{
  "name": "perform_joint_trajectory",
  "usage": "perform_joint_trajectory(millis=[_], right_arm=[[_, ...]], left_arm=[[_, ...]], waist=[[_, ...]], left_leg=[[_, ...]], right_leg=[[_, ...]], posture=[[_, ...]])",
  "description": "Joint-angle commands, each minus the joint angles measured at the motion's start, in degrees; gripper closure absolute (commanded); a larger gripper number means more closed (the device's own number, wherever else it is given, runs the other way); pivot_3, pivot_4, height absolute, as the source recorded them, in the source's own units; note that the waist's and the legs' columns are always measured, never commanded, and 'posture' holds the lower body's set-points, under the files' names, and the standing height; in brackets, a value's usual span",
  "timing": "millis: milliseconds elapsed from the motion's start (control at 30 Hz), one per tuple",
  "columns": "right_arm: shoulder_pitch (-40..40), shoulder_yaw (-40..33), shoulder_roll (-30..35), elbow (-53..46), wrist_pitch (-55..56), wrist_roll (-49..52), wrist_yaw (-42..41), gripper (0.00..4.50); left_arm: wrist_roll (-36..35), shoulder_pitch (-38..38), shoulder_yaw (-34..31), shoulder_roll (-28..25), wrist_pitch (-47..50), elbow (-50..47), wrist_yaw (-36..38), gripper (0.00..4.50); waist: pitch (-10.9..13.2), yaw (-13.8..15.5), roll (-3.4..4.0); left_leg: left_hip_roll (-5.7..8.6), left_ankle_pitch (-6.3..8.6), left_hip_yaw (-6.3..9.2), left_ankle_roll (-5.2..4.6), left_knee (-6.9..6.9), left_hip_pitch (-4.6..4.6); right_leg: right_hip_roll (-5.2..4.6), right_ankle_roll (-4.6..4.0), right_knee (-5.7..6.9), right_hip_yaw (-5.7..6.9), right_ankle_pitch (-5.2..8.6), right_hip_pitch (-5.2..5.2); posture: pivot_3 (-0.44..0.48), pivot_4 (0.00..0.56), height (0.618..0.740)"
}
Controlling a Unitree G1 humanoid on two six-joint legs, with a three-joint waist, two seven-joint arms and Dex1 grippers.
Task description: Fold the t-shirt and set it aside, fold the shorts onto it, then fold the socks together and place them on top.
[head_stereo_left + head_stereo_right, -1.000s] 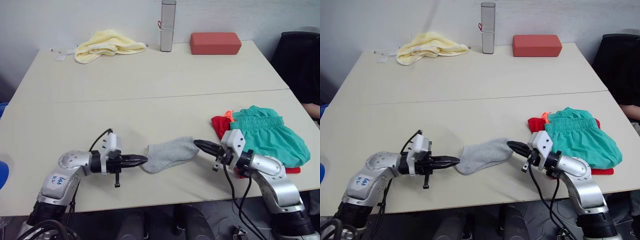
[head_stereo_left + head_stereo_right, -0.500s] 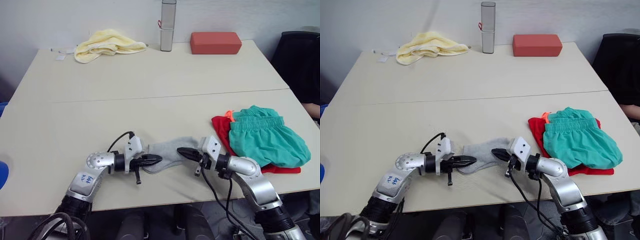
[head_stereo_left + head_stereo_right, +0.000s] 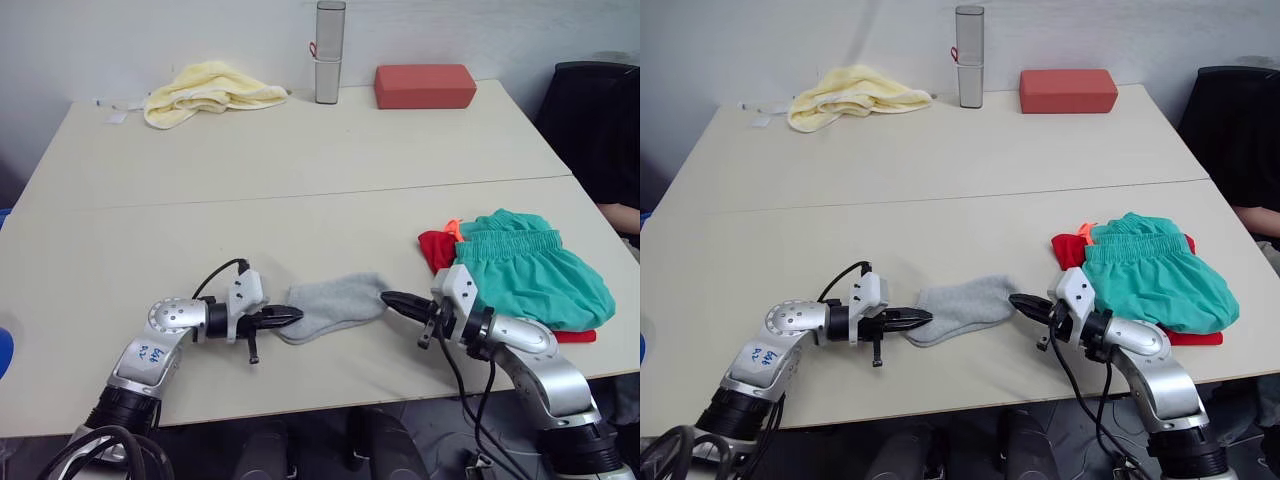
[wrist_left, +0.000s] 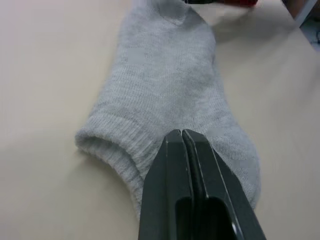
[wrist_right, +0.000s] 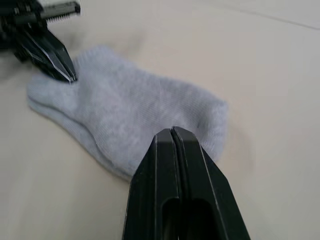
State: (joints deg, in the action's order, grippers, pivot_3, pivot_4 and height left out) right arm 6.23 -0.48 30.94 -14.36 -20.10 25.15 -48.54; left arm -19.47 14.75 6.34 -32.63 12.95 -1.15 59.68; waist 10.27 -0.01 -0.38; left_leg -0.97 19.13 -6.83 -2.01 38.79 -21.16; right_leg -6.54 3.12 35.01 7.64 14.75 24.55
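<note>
Socks [image 3: 333, 304]: light grey, lay flat on the near part of the worktop [image 3: 300, 170], stretched sideways between the two hands; cuff end pointed to the robot's left, toe end to its right.
Left hand [image 3: 290, 316]: black fingers were pressed together with no gap in the left wrist view, their tips over the ribbed cuff of the socks; whether any fabric was pinched between them could not be told.
Right hand [image 3: 392, 299]: fingers likewise closed tight against each other in the right wrist view, tips at the toe end of the socks, touching or just beside it; a grasp on the cloth could not be confirmed.
T-shirt [image 3: 436, 247]: bright red, folded, lay near the right edge of the worktop, mostly covered, with red showing at its left side and along its near edge.
Shorts [image 3: 535, 275]: teal-green, rested on top of the t-shirt, gathered waistband toward the far side, an orange drawstring [image 3: 456, 228] poking out at the left corner.
Towel [image 3: 208, 88]: pale yellow, crumpled at the far left of the worktop, well apart from the garments.
Flask [image 3: 328, 52]: tall silver cylinder, stood upright at the far edge, between towel and block.
Block [image 3: 425, 86]: brick-red rectangle, lay flat at the far right, just beside the flask.
</note>
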Motion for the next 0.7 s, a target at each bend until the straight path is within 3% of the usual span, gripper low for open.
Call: perform_joint_trajectory(millis=[33,267,400,600,700], right_arm=[[1.3,-0.33,0.96,-4.2,1.07,0.84,-1.16,4.5],[4.56,4.92,-0.06,-1.49,4.81,-4.0,-2.81,4.5],[6.85,8.14,-1.07,3.28,8.58,-7.7,-3.49,4.5],[10.12,12.32,-0.78,11.98,15.52,-14.11,-5.67,4.5],[10.52,13.4,-0.85,13.64,18.25,-15.48,-7.07,4.5]], left_arm=[[-5.05,1.01,-4.3,-0.35,-0.37,-2.26,2.43,4.45],[-12.49,-1.49,-10.14,-2.88,10.6,-6.41,0.67,4.45],[-13.52,-4.18,-11.85,-5.82,18.17,-8.52,-2.19,3.57],[-22.72,-6.91,-16.18,-9.36,44.47,-13.62,-12.29,1.76],[-28.77,-4.78,-20.25,-6.13,58.07,-14.35,-19.92,1.76]], waist=[[0.0,0.0,0.0],[0.01,-0.05,0.0],[0.01,-0.11,-0.01],[0.06,0.04,-0.03],[0.06,0.03,-0.03]], left_leg=[[0.0,0.01,0.0,0.0,0.0,-0.02],[0.02,0.04,0.0,-0.01,0.04,-0.03],[0.02,0.03,-0.01,-0.01,0.05,-0.03],[0.02,0.03,0.02,0.0,0.06,-0.04],[0.04,0.03,0.05,-0.01,0.11,-0.05]], right_leg=[[0.0,0.0,-0.01,0.0,0.0,0.01],[0.0,0.02,-0.01,0.02,-0.01,0.0],[0.01,0.02,-0.01,0.01,-0.01,0.0],[0.01,0.02,0.0,0.01,0.0,-0.01],[-0.01,0.06,0.02,0.0,0.0,-0.03]], posture=[[0.0,0.15,0.74],[0.0,0.15,0.74],[0.0,0.15,0.74],[0.0,0.15,0.74],[0.0,0.15,0.74]])
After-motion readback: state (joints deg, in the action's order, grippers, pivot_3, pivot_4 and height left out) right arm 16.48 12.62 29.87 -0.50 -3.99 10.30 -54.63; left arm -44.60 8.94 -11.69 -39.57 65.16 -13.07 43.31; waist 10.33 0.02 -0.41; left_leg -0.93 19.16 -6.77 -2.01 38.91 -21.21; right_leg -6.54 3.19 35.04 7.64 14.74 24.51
